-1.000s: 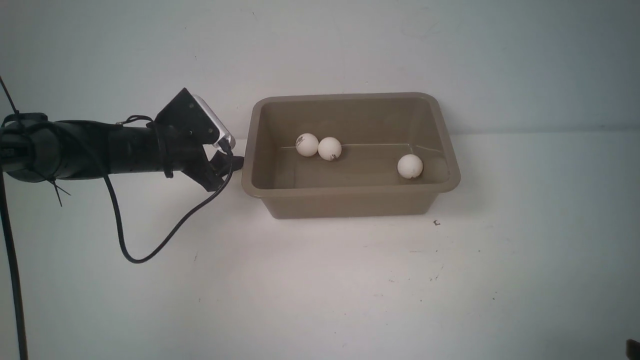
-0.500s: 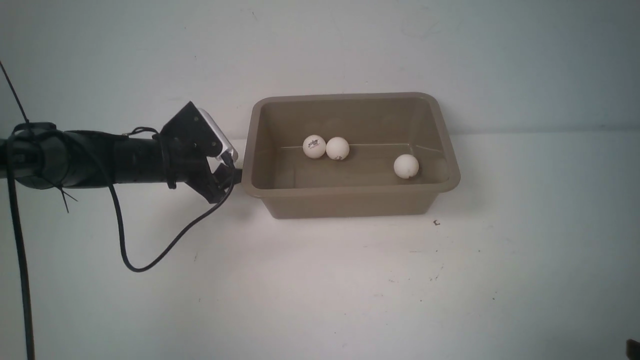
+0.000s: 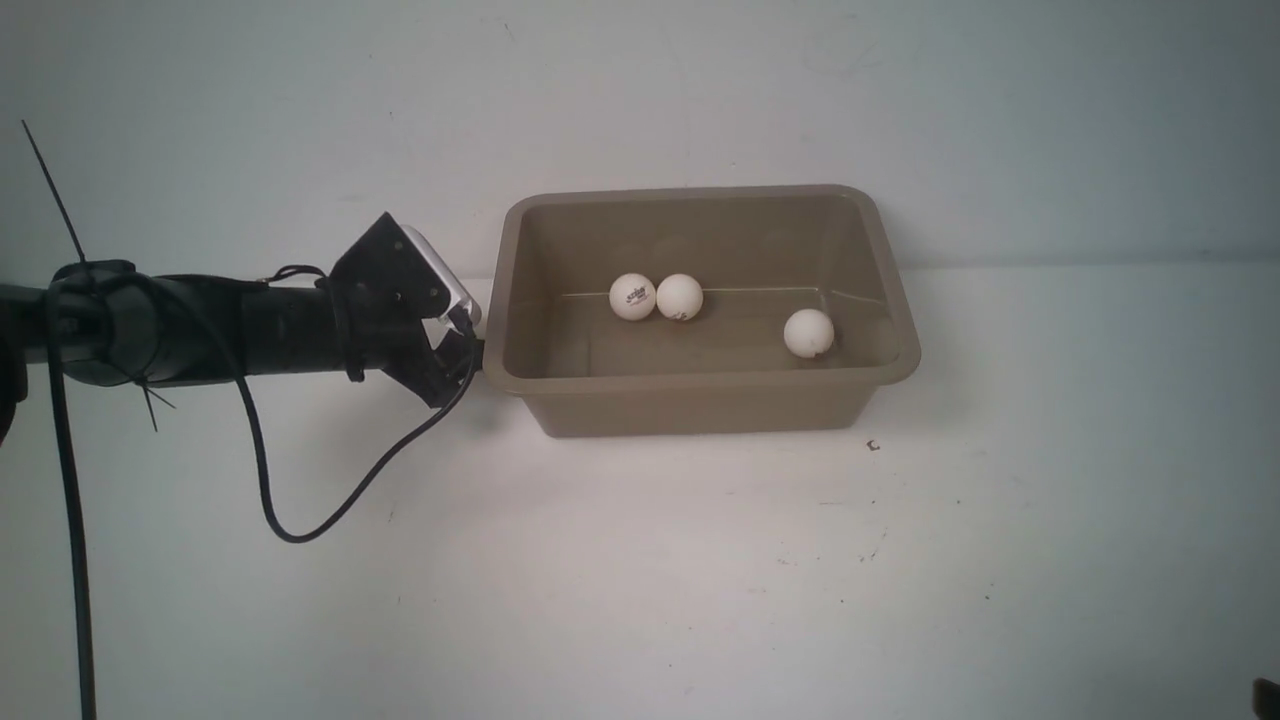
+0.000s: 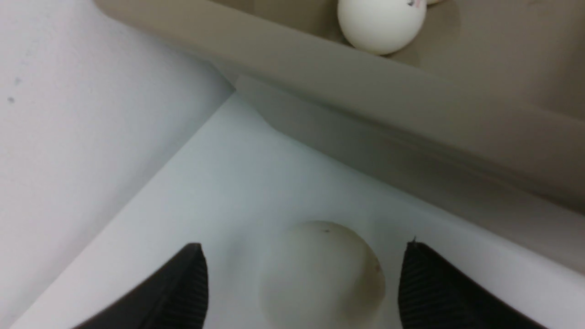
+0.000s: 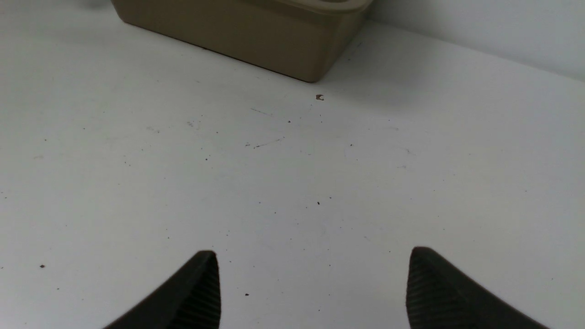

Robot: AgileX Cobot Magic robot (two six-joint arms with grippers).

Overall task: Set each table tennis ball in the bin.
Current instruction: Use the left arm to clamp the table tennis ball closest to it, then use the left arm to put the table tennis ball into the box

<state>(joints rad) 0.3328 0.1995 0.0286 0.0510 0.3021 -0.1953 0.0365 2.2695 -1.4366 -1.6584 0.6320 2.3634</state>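
The taupe bin (image 3: 700,384) stands against the back wall. Three white table tennis balls lie in it: two touching at the back left (image 3: 632,297) (image 3: 679,296) and one at the right (image 3: 808,332). My left gripper (image 3: 476,348) sits low at the bin's left side. In the left wrist view it (image 4: 304,246) is open around another ball (image 4: 320,274) on the table, with a gap on each side, next to the bin's wall (image 4: 411,105). The arm hides this ball in the front view. My right gripper (image 5: 313,250) is open and empty above the table.
The white wall (image 4: 91,114) runs close behind the left gripper and the bin. A black cable (image 3: 330,500) loops down from the left wrist onto the table. The bin's near right corner (image 5: 315,64) shows ahead of the right gripper.
The left arm has moved right and slightly down, closer to the bin's left side. Inside the bin, the pair of balls rolled right and the single ball rolled slightly left.
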